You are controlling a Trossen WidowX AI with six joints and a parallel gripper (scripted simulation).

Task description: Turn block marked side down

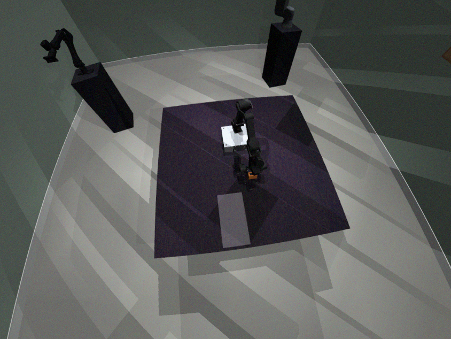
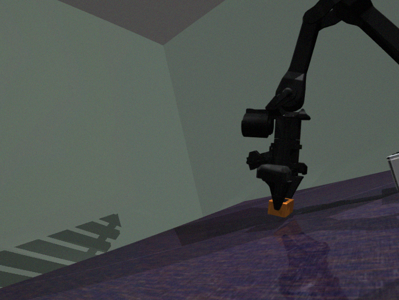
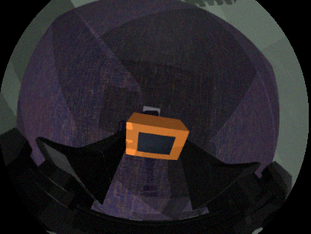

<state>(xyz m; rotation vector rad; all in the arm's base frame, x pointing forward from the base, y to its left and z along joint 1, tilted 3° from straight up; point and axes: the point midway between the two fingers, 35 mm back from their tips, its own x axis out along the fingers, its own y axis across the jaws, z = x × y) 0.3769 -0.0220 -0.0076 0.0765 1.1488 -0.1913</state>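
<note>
The orange block (image 1: 252, 176) (image 2: 287, 210) (image 3: 159, 124) has a dark blue rectangle, its marked side (image 3: 156, 144), facing up towards the wrist camera. My gripper (image 1: 251, 174) (image 2: 283, 202) (image 3: 155, 136) points almost straight down and is shut on the block, one finger on each of two opposite sides. The block hangs a little above the dark purple table (image 1: 189, 145) (image 2: 193, 268) (image 3: 166, 48); its reflection in the exterior view is separate from its underside. The underside is hidden.
A white box (image 1: 228, 139) (image 2: 394, 171) stands at my arm's base, behind the block. A flat pale grey rectangle (image 1: 235, 222) lies on the near part of the table. Two dark pillars (image 1: 103, 98) (image 1: 278, 58) bearing other arms stand beyond the table.
</note>
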